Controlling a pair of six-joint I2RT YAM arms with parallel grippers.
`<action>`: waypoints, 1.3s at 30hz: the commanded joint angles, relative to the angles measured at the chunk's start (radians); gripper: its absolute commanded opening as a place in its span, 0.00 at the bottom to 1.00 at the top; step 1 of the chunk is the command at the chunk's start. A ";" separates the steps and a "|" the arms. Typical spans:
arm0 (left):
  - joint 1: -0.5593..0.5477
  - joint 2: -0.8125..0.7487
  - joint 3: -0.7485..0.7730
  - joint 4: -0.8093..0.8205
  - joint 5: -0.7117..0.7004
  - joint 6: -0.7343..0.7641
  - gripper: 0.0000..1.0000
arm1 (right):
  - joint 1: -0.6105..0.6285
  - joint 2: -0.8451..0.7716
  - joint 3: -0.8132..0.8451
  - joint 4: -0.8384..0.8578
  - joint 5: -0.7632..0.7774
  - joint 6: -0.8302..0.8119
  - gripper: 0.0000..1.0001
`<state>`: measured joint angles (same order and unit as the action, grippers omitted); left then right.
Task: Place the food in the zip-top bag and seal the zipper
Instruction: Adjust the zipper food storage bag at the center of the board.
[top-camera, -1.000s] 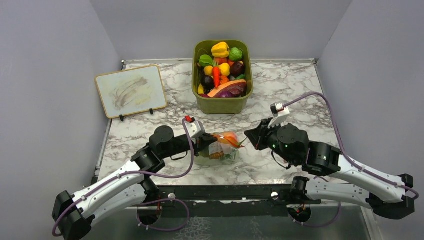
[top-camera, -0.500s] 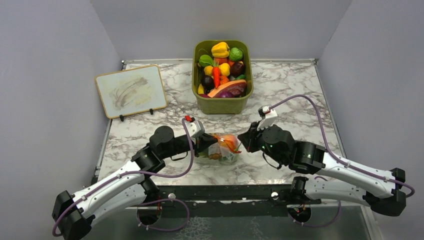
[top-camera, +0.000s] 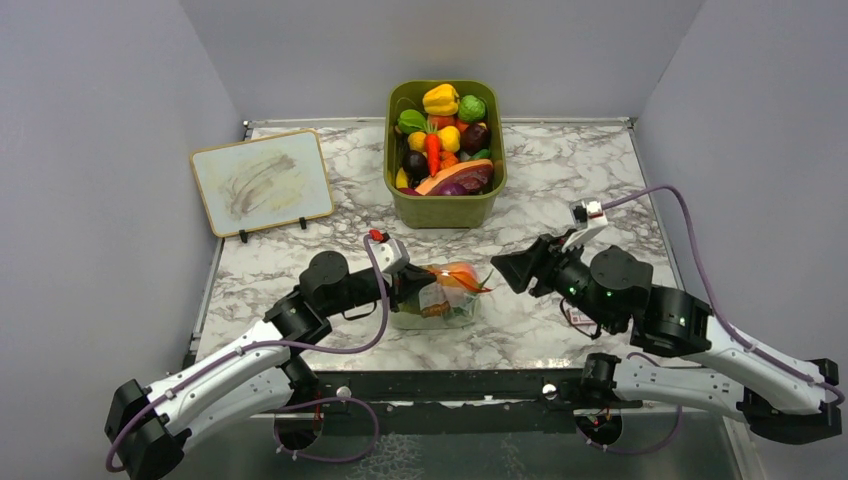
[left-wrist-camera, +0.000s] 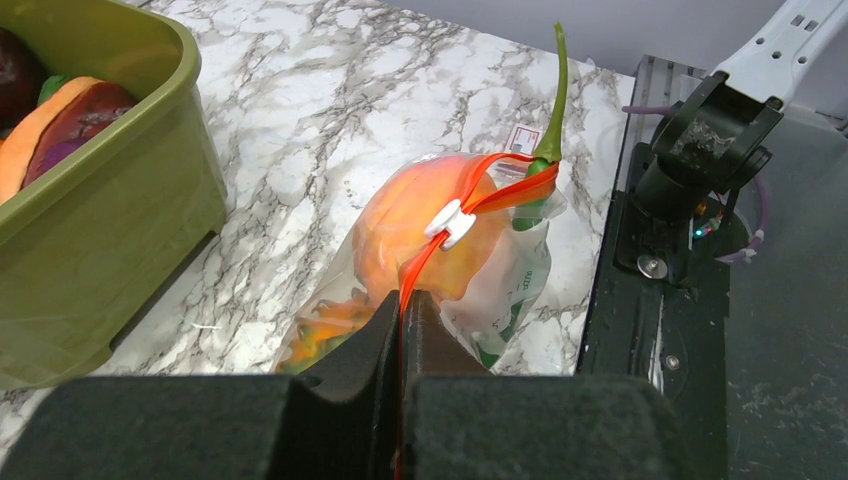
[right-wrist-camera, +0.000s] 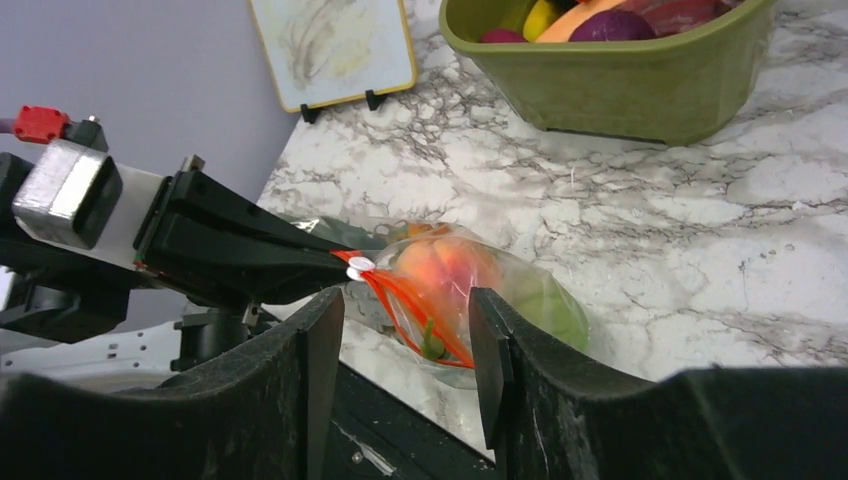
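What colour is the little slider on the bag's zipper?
White: the slider sits on the orange-red zipper. It shows best in the left wrist view.

Both arms reach inward, elbows low.
Left gripper (left-wrist-camera: 402, 310) clamped tight; right gripper (right-wrist-camera: 403, 300) spread apart; the two point toward each other.

Right of the zip-top bag (top-camera: 442, 302), bare worktop (top-camera: 580, 180) runs clear to the right gripper (top-camera: 498, 271). The left gripper (top-camera: 410, 288) blocks the bag's left side, and the green bin (top-camera: 445, 210) stands behind the bag.
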<state>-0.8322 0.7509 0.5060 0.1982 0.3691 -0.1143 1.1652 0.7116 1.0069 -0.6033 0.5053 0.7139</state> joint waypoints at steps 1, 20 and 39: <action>0.001 0.010 0.021 0.085 0.027 -0.008 0.00 | 0.005 0.010 -0.060 0.025 0.025 0.029 0.50; 0.001 0.051 0.057 0.079 -0.005 -0.061 0.00 | 0.004 0.040 -0.177 0.294 -0.271 -0.066 0.01; 0.008 0.026 0.075 0.121 0.030 -0.180 0.00 | 0.004 0.114 -0.258 0.139 -0.048 -0.040 0.01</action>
<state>-0.8280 0.8040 0.5343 0.2039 0.3729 -0.2535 1.1652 0.7971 0.7341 -0.3470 0.3752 0.6880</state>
